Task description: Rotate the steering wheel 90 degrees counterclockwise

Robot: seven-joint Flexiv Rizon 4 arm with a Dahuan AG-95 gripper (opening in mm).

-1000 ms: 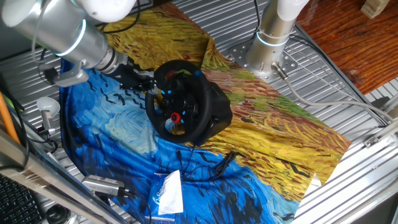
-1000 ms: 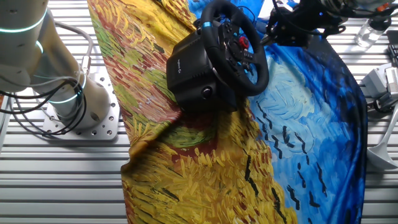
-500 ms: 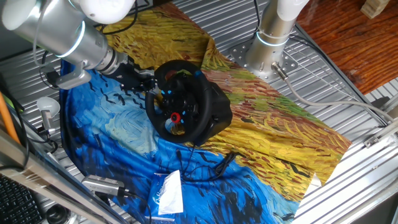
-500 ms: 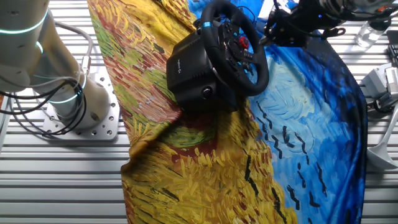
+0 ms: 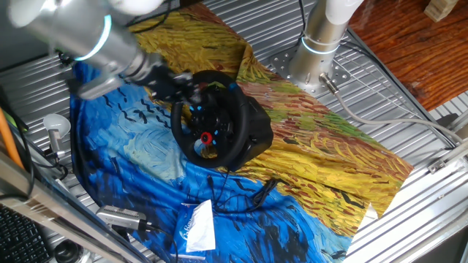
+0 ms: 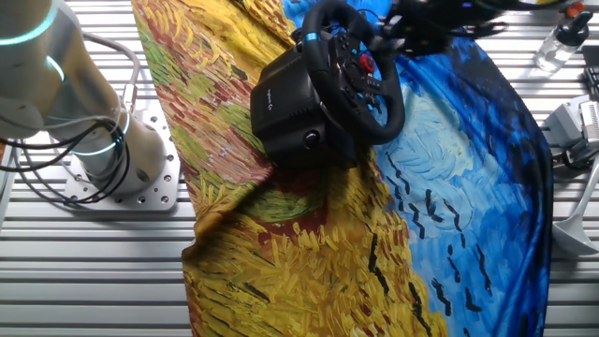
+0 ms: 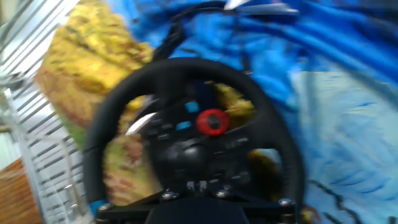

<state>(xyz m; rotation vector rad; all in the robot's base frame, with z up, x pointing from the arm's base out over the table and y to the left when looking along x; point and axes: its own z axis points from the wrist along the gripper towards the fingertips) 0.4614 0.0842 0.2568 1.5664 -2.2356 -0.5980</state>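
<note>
The black steering wheel [image 5: 212, 120] with its red centre button [image 5: 206, 137] stands tilted on its bulky black base [image 5: 256, 131] in the middle of the painted cloth. It also shows in the other fixed view [image 6: 360, 70] and fills the blurred hand view [image 7: 193, 130]. My gripper [image 5: 196, 88] is at the wheel's upper left rim, close in front of its face, also seen in the other fixed view [image 6: 382, 26]. In the hand view my gripper [image 7: 196, 185] looks shut and empty, pointing at the hub below the red button [image 7: 212, 122].
A blue and yellow painted cloth [image 5: 329, 146] covers the slatted metal table. A second arm's silver base [image 5: 322, 44] stands behind the wheel. The wheel's cable [image 5: 245, 196] and a white packet [image 5: 197, 225] lie in front. A clear bottle [image 6: 557, 42] stands near the edge.
My arm has shifted slightly right and my gripper has moved a little up, still at the wheel's upper left rim. The wheel has not visibly turned.
</note>
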